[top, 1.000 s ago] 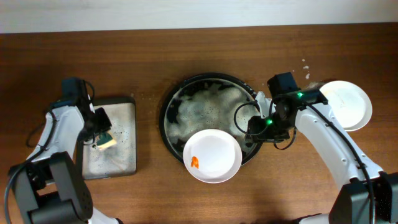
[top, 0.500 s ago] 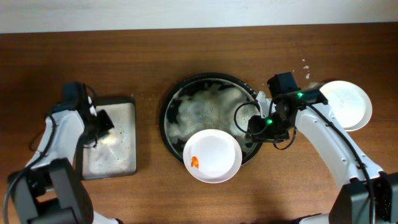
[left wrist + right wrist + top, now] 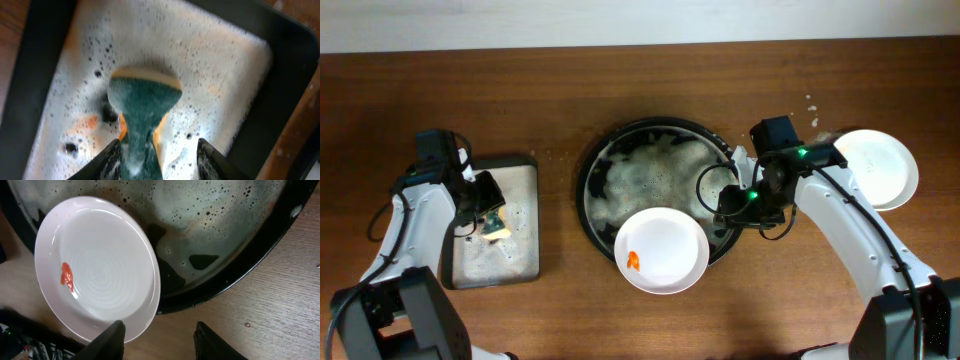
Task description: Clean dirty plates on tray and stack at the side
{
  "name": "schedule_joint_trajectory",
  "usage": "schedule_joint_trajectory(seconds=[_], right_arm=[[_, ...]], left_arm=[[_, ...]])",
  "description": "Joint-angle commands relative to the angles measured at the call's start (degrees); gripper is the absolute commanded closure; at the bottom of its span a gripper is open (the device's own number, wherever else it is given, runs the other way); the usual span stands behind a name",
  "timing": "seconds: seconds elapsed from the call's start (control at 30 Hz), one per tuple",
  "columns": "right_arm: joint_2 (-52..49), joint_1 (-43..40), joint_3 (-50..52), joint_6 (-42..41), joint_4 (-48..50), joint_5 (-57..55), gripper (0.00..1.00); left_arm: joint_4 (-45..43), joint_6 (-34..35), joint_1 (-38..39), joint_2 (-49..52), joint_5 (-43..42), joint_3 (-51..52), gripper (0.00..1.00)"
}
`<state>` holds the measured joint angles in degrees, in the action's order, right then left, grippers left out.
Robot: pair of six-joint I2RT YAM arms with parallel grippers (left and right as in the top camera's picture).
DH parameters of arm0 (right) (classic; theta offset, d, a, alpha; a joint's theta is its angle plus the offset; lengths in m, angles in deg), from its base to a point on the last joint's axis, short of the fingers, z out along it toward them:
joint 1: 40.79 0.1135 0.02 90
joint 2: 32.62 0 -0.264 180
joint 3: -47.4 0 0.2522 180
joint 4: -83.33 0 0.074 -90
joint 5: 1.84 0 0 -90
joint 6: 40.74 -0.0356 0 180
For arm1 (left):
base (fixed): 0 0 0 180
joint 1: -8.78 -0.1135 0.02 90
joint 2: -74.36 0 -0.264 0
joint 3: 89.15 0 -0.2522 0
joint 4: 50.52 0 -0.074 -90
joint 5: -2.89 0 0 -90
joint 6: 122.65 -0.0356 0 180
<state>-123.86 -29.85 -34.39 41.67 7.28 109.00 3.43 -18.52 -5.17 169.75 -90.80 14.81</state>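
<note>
One clean plate (image 3: pixel 880 170) to the right of right gripper (image 3: pixel 159 330), spread, empty; smeared plate (image 3: pixel 95 275) just ahead, unwashed. Left gripper (image 3: pixel 159 157) spread loosely around sponge (image 3: pixel 144 100).

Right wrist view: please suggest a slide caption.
White plate with an orange smear lies across the rim of the black tray, before the open right gripper.

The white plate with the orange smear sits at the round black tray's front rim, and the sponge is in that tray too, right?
Not quite. The overhead view shows the sponge over the rectangular sponge tray, not in the round black tray. The white plate with the orange smear does sit at that tray's front rim.
</note>
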Motion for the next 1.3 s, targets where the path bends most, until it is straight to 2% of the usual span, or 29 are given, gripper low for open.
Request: schedule_joint_trajectory(seconds=[0.0, 0.1, 0.2, 0.3, 0.33, 0.4, 0.47, 0.63, 0.67, 0.7, 0.73, 0.77, 0.97, 1.13, 1.2, 1.27], right_arm=[[0.5, 0.3, -0.2, -0.4, 0.2, 0.0, 0.54], [0.5, 0.3, -0.2, -0.4, 0.2, 0.0, 0.54], [0.5, 0.3, -0.2, -0.4, 0.2, 0.0, 0.54], [0.5, 0.3, -0.2, -0.4, 0.2, 0.0, 0.54], [0.5, 0.3, -0.2, -0.4, 0.2, 0.0, 0.54], [0.6, 0.3, -0.2, -0.4, 0.2, 0.0, 0.54], [0.6, 0.3, -0.2, -0.4, 0.2, 0.0, 0.54], [0.6, 0.3, -0.2, -0.4, 0.2, 0.0, 0.54], [0.6, 0.3, -0.2, -0.4, 0.2, 0.0, 0.54], [0.6, 0.3, -0.2, -0.4, 0.2, 0.0, 0.54], [0.6, 0.3, -0.2, -0.4, 0.2, 0.0, 0.53], [0.6, 0.3, -0.2, -0.4, 0.2, 0.0, 0.54], [0.6, 0.3, -0.2, -0.4, 0.2, 0.0, 0.54], [0.6, 0.3, -0.2, -0.4, 0.2, 0.0, 0.53], [0.6, 0.3, -0.2, -0.4, 0.2, -0.1, 0.54], [0.6, 0.3, -0.2, -0.4, 0.2, 0.0, 0.54]], left_arm=[[-2.4, -0.5, 0.0, 0.5, 2.9, 0.4, 0.54], [-4.2, -0.6, 0.0, 3.9, 5.4, 0.4, 0.55], [-5.2, -0.6, 0.1, 9.9, 4.9, 0.4, 0.61], [-6.8, -0.6, 0.1, 14.6, 3.7, 0.4, 0.73], [-7.7, -0.6, 0.1, 15.4, 3.6, 0.4, 0.84], [-8.2, -0.5, 0.1, 15.8, 3.2, 0.4, 1.0], [-7.3, -0.5, 0.1, 15.5, 1.7, -0.2, 1.0], [1.6, -0.8, 0.1, 9.9, 0.0, -5.8, 1.0], [2.5, -1.0, 0.1, 8.3, 0.0, -6.1, 0.92], [3.1, -1.0, 0.1, 6.8, 0.0, -6.1, 0.63], [3.5, -1.0, 0.1, 6.4, 0.0, -6.1, 0.54], [4.5, -1.0, 0.1, 6.4, 0.0, -6.1, 0.51], [8.8, -0.9, 0.1, 6.4, -0.2, -6.0, 0.5], [3.5, -0.9, 0.8, 6.7, 3.7, -1.1, 0.52], [0.2, -0.9, 0.9, 6.9, 3.7, 1.7, 0.55], [-1.2, -0.9, 0.9, 6.9, 3.5, 3.1, 0.68]])
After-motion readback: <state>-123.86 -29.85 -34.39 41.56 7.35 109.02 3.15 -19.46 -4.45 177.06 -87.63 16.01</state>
